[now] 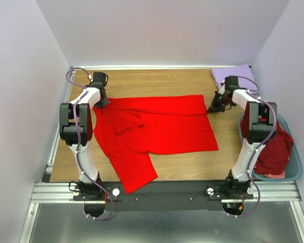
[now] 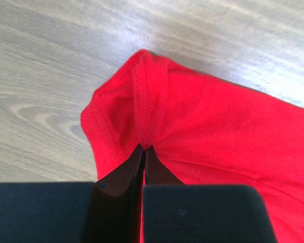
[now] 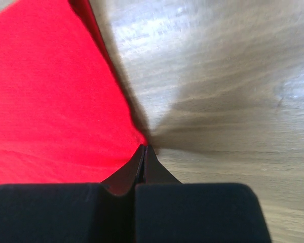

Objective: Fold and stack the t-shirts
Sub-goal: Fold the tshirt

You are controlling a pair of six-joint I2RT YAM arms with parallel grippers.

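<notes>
The table (image 1: pixel 182 83) carries one red t-shirt (image 1: pixel 162 126) spread nearly flat across its middle. The shirt's long axis runs left to right, and one flap trails toward the near edge on the left side. To the right of the table stands a teal basket (image 1: pixel 295 174) with maroon t-shirts (image 1: pixel 273 149) heaped in it. A lavender t-shirt (image 1: pixel 240 75) lies folded at the far right corner of the table, well apart from the red one.

What the coming move seems to turn on is a line across the red t-shirt just nearer than its far edge, which stretches between the two arms. The left hand (image 1: pixel 102 104) is at the far left corner. In its wrist view the fingers are pressed together on a stitched seam, and the cloth puckers into the pinch. The right hand (image 1: pixel 215 108) is on the right edge, a little nearer than the far right corner — its fingers are likewise closed tight on the very edge of the red cloth, with bare wood just beside it.

Each arm is nearer its own corner and the rest of the shirt lies toward the near edge. The likely move therefore pulls the cloth taut between the hands — the far edge staying at the far side. If either pinch is shallow, a corner could slip and skew the fold.
</notes>
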